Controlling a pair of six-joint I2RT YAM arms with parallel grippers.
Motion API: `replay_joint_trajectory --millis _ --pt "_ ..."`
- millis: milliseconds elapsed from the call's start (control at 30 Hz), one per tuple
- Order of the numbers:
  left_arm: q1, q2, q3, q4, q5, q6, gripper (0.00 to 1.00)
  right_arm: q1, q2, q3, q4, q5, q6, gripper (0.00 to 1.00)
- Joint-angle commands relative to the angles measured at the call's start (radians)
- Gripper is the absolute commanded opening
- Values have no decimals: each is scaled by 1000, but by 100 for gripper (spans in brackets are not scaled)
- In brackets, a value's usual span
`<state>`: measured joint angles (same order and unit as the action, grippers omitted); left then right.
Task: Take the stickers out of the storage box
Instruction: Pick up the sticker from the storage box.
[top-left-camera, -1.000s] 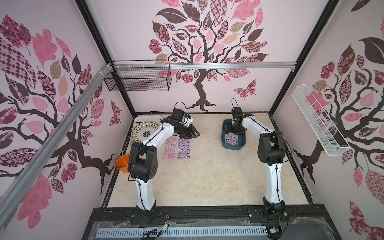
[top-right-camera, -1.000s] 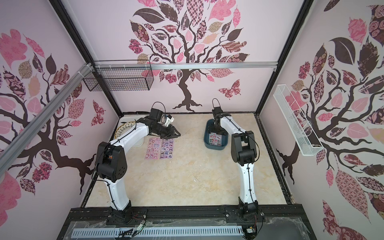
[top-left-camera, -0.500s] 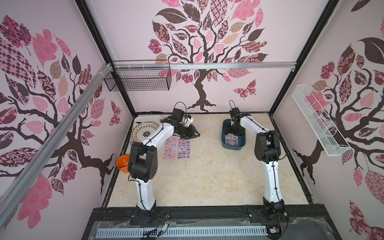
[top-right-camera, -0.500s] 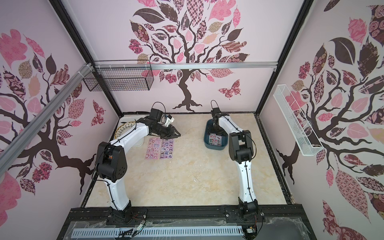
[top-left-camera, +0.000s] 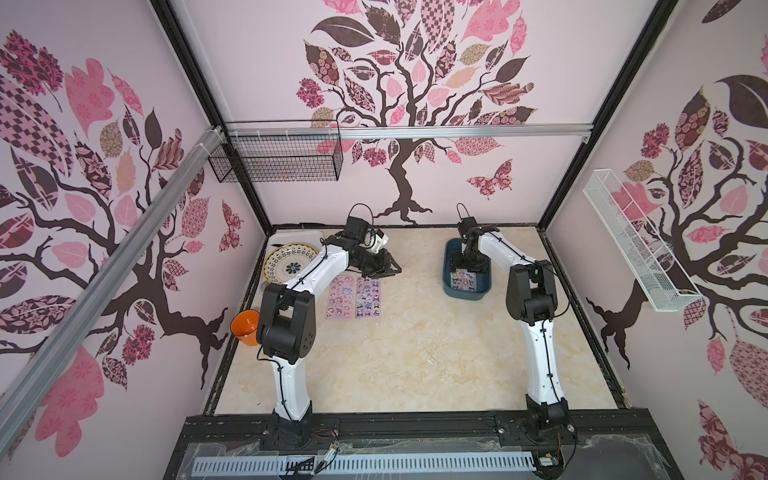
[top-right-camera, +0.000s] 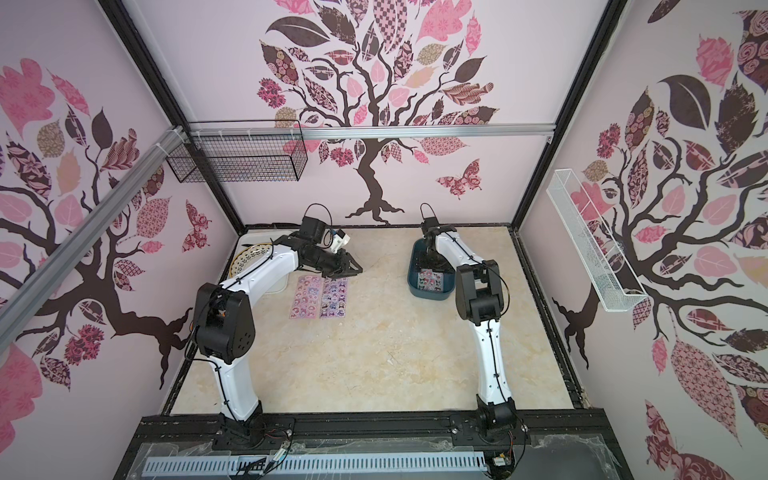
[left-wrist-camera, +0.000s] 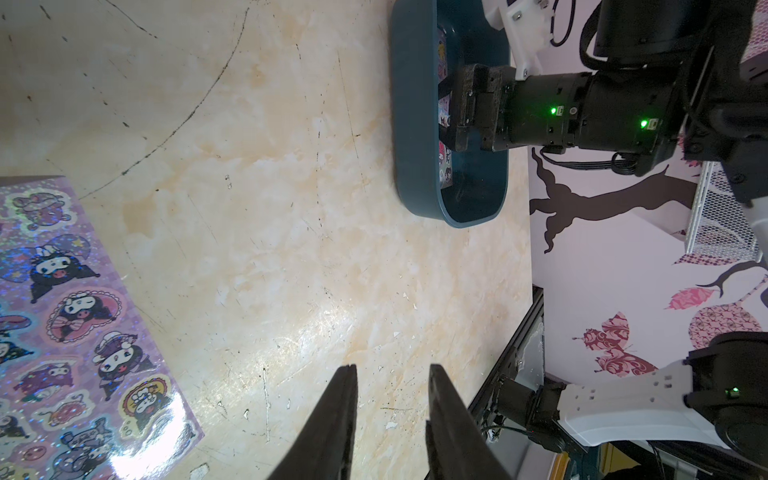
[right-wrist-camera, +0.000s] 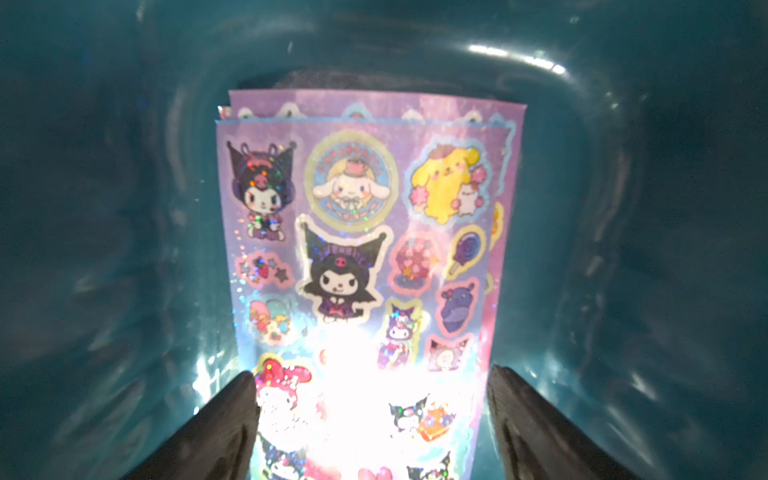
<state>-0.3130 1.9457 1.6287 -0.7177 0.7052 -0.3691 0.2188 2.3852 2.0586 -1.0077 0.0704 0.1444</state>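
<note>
My right gripper (right-wrist-camera: 372, 374) is down inside the storage box (top-left-camera: 463, 293) at the far right of the table (top-left-camera: 415, 353), jaws wide astride the stack of stickers (right-wrist-camera: 357, 232) and holding nothing; closing here could buckle the glossy sheets, pinch several at once or drag the light box. My left gripper (left-wrist-camera: 392, 368) hangs narrowly parted and empty near the two sheets (top-left-camera: 354, 292) lying out at the far left, no help if the box shifts.
</note>
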Motion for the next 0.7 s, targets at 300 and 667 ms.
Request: replay_joint_trajectory --millis 300,667 --pt "2 17 25 -3 15 9 35 9 21 -36 38 -9 -4 88" --pt "2 19 28 -6 17 11 35 8 13 -56 32 -7 -12 68"
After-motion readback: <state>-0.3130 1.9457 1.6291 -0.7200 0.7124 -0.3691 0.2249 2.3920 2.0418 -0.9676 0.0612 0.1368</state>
